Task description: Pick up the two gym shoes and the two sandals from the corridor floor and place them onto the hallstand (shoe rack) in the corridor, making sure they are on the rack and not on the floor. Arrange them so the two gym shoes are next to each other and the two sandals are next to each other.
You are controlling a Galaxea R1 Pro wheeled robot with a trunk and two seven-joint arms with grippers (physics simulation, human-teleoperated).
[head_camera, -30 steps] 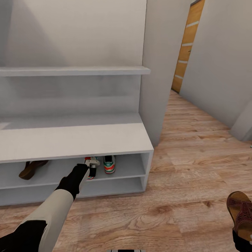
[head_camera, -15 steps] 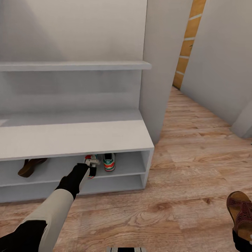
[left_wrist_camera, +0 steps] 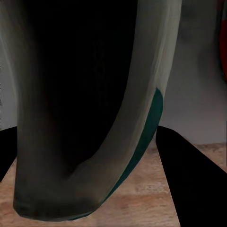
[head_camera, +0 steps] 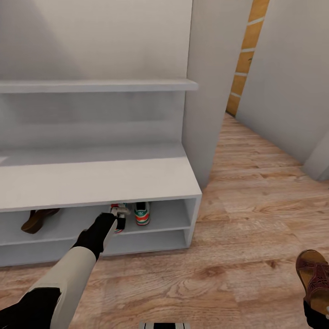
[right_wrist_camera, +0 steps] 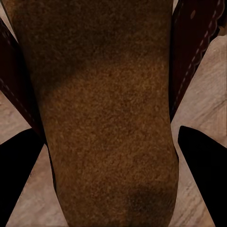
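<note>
Left gripper (head_camera: 119, 222) clenched on a sneaker (head_camera: 118, 215) on the rack's (head_camera: 105, 183) upper shelf; right gripper (right_wrist_camera: 106, 189) grasping a sandal (head_camera: 315, 276).

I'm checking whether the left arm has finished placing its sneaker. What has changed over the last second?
Very little: the camera tipped slightly, shifting the whole picture. The left hand stays at the hallstand's upper open shelf, gripping a gym shoe beside the other gym shoe. One sandal stays shelved at the left; the right hand keeps the second sandal.
</note>
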